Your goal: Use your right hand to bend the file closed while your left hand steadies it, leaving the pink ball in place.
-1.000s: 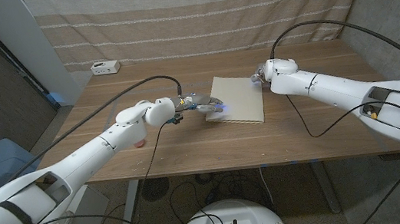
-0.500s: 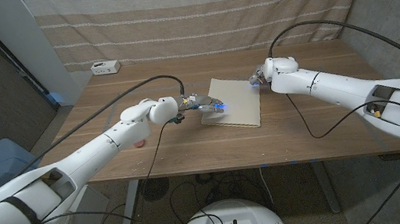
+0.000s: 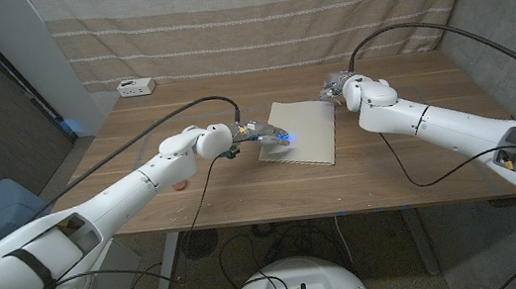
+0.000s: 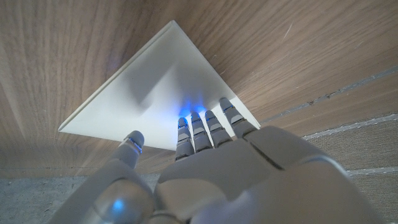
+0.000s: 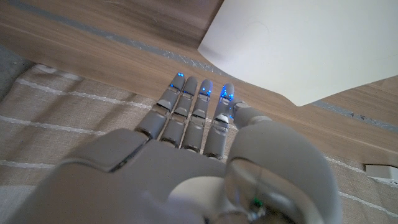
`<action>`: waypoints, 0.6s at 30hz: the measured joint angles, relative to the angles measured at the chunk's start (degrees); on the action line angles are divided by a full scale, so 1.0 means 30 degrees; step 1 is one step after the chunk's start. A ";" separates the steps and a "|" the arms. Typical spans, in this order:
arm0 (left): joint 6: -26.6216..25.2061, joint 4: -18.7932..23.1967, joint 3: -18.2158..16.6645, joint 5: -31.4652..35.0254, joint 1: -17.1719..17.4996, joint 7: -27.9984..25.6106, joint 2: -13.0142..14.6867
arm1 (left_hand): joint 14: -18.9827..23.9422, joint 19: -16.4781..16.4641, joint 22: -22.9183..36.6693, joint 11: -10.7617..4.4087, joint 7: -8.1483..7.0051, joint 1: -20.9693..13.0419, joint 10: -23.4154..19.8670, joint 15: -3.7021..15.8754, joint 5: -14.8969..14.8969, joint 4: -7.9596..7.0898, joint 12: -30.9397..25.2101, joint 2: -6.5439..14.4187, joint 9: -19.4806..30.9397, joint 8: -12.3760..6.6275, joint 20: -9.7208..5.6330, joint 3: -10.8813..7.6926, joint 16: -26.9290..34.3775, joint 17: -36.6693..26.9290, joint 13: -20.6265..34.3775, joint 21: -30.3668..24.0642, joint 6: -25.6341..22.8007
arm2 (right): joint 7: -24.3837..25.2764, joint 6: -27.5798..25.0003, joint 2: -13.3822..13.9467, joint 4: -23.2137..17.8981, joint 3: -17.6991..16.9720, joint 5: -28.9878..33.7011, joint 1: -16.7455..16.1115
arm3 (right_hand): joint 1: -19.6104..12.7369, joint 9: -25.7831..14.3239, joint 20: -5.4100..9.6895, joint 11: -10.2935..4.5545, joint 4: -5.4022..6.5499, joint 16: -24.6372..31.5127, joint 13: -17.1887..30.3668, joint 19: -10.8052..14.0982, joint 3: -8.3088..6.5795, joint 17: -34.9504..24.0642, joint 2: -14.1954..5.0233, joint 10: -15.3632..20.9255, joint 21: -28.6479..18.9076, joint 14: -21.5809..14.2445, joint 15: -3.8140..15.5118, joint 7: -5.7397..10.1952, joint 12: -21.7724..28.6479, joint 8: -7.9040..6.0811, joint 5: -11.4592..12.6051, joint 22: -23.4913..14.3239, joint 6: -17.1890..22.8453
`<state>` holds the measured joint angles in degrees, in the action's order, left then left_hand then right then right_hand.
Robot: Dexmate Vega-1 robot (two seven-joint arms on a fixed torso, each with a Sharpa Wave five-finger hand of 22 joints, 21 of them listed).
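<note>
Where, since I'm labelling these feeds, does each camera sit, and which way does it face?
Head view: on the robot's head, looking down at the table; both arms, left hand and right hand show.
Left wrist view: along the left hand's back; its fingers touch the file.
Right wrist view: along the right hand's back; its fingers lie beside the file.
Shared: all show the file.
</note>
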<state>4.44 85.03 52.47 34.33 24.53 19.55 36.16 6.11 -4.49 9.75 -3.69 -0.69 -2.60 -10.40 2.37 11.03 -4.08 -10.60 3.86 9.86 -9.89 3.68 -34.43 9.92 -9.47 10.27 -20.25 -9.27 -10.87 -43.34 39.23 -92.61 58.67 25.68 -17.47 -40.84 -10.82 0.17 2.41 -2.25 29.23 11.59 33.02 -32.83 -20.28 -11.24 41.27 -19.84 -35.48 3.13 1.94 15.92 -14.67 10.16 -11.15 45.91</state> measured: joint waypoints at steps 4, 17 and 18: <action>0.0003 -0.0103 0.0106 0.0011 -0.0106 -0.0001 -0.0054 | -0.0104 -0.0001 -0.0001 0.0000 -0.0058 0.0098 0.0000 -0.0103 0.0000 -0.0075 0.0000 -0.0099 0.0001 0.0000 -0.0001 0.0076 0.0000 0.0000 0.0000 0.0001 0.0058 | -0.0042 0.0023 0.0228 -0.0602 -0.0190 0.0657 -0.0219 | -0.0169 0.0000 0.0103 0.0288 -0.0012 0.0717 0.0007 0.0993 -0.0155 -0.0552 -0.0079 0.0682 -0.0563 -0.1088 0.0148 -0.0244 0.0143 -0.0058 0.0000 -0.0066 0.0569; 0.0072 -0.0093 0.0162 0.0050 -0.0157 -0.0112 -0.0044 | -0.0103 -0.0001 -0.0003 -0.0036 -0.0123 0.0121 0.0171 -0.0103 0.0075 -0.0154 -0.0001 -0.0124 0.0003 0.0000 -0.0001 0.0154 0.0000 0.0000 -0.0001 0.0190 0.0121 | -0.3019 0.0170 0.0089 -0.0559 -0.0065 0.0797 0.0186 | -0.0243 0.0002 0.0247 0.0457 0.0250 0.0271 0.0004 0.1100 -0.0654 -0.0345 -0.0004 0.0424 -0.0777 -0.1289 0.0194 -0.0452 -0.0217 0.0137 0.0081 -0.0064 0.0552; 0.0072 -0.0082 0.0163 0.0054 -0.0156 -0.0114 -0.0040 | -0.0103 0.0050 -0.0003 -0.0036 -0.0122 0.0174 0.0170 -0.0103 0.0075 -0.0154 -0.0001 -0.0177 0.0003 0.0000 -0.0053 0.0154 0.0000 0.0000 -0.0001 0.0190 0.0121 | -0.3260 0.0184 0.0009 -0.0414 0.0007 0.0798 0.0286 | -0.0243 0.0001 0.0247 0.0462 0.0281 0.0271 0.0005 0.1100 -0.0685 -0.0376 -0.0004 0.0419 -0.0777 -0.1290 0.0193 -0.0478 -0.0225 0.0176 0.0081 -0.0063 0.0518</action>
<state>4.65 84.78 52.96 34.49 24.06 19.21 36.04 5.80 -4.34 9.74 -3.80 -1.05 -2.08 -9.89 2.06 11.26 -4.54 -10.60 3.33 9.87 -9.89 3.52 -33.97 9.92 -9.47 10.27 -19.68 -8.91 -20.65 -42.79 39.25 -93.85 58.69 28.07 -16.62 -41.57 -10.82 0.91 3.80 -1.41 30.04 11.60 36.32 -34.89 -21.40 -11.25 42.52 -22.17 -39.35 3.71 0.51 15.24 -14.14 10.40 -11.34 47.47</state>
